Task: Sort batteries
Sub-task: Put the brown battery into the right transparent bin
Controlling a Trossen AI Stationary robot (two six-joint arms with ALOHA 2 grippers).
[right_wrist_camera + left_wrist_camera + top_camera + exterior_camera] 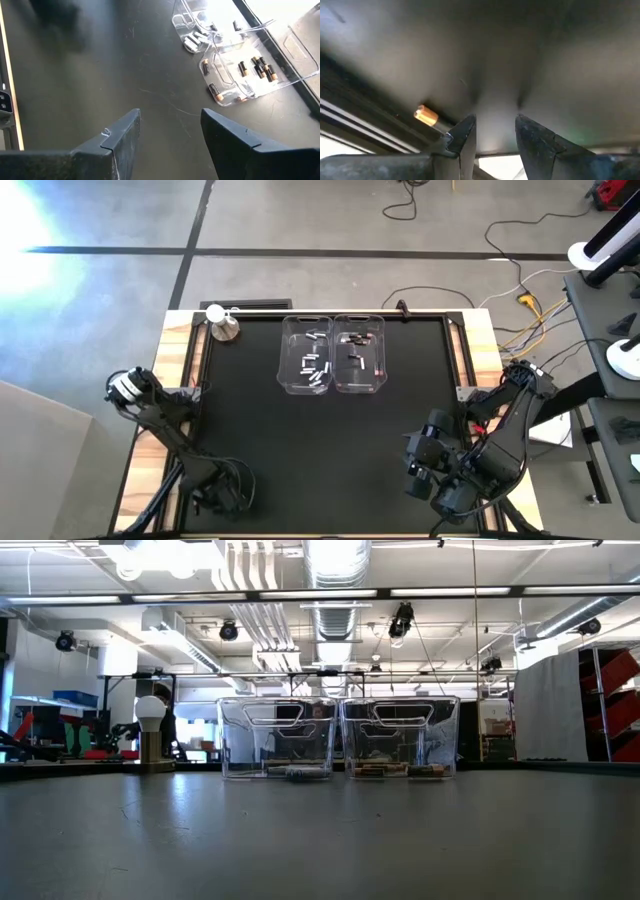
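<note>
Two clear plastic bins stand side by side on the black table near its far edge. The left bin (306,353) holds several silvery-white batteries (195,41). The right bin (360,353) holds several dark batteries (257,67) with reddish ends. In the low view both bins (277,737) (400,737) show batteries lying on their floors. My left gripper (495,132) is open, low over bare table near the near-left corner (222,492). My right gripper (170,125) is open above the near-right part of the table (420,462), pointing toward the bins.
A silver round-topped knob with a white ball (222,323) stands at the far-left corner, left of the bins (150,730). A black battery with a copper-coloured end (426,115) sits by the table's edge near my left gripper. Bare black mat (320,450) lies between the grippers and the bins.
</note>
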